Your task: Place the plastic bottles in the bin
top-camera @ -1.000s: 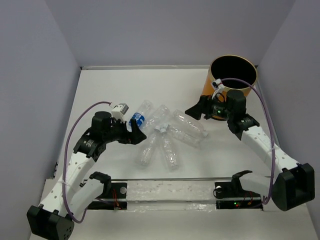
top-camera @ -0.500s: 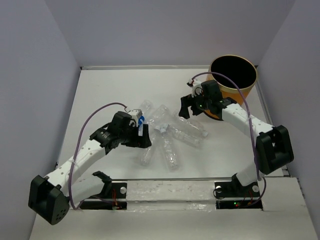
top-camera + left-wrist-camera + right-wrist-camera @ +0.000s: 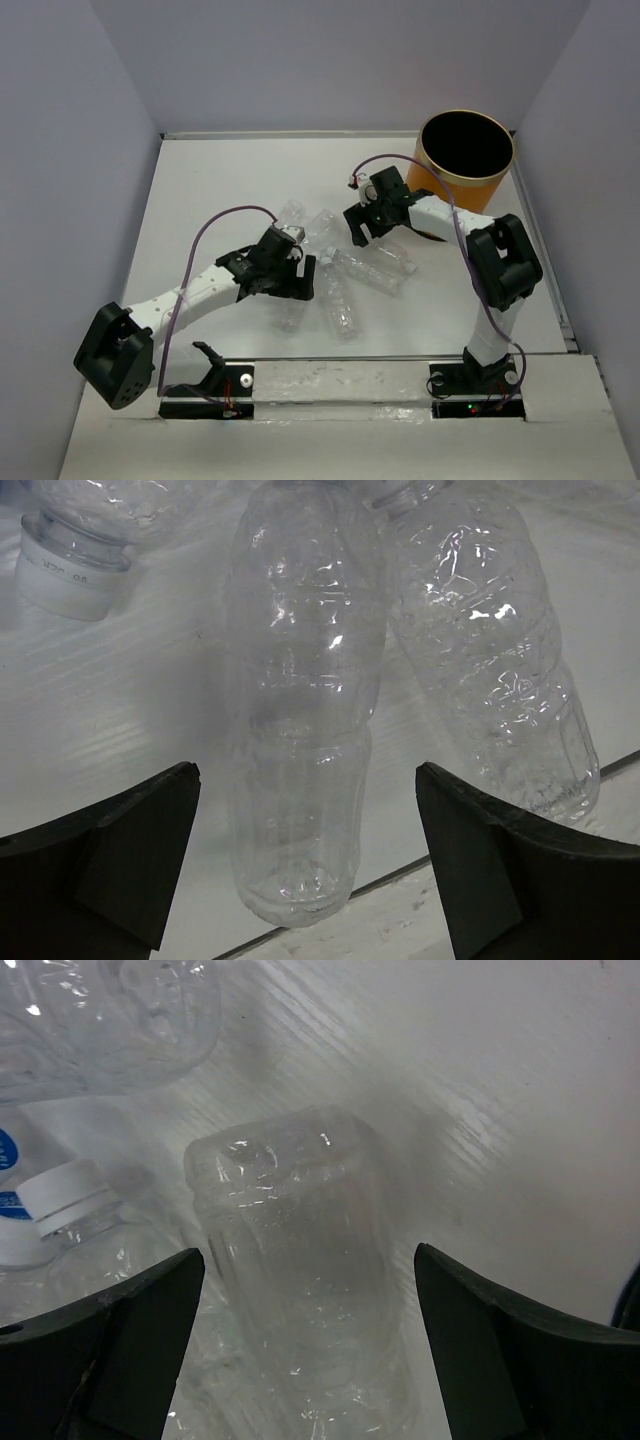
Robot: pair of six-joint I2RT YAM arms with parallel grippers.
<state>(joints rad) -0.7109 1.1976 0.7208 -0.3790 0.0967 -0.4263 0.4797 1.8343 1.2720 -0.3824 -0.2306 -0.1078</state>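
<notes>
Both arms moved in since 1 s ago. The left gripper (image 3: 292,272) slid right onto the near-left of the heap, and the right gripper (image 3: 360,222) went left, away from the bin (image 3: 470,183). Both are wide open w/ nothing held. L wrist cam: one clear bottle (image 3: 300,730) lies betw. the fingers, w/ a 2nd bottle (image 3: 490,660) right beside it. R wrist cam: another bottle (image 3: 290,1260) betw. the fingers, a white cap (image 3: 60,1195) near it. The plastic bottles (image 3: 375,262) lie heaped on the table (image 3: 200,200), left of the 1 bin. I count abt 5; the grippers hide some.
</notes>
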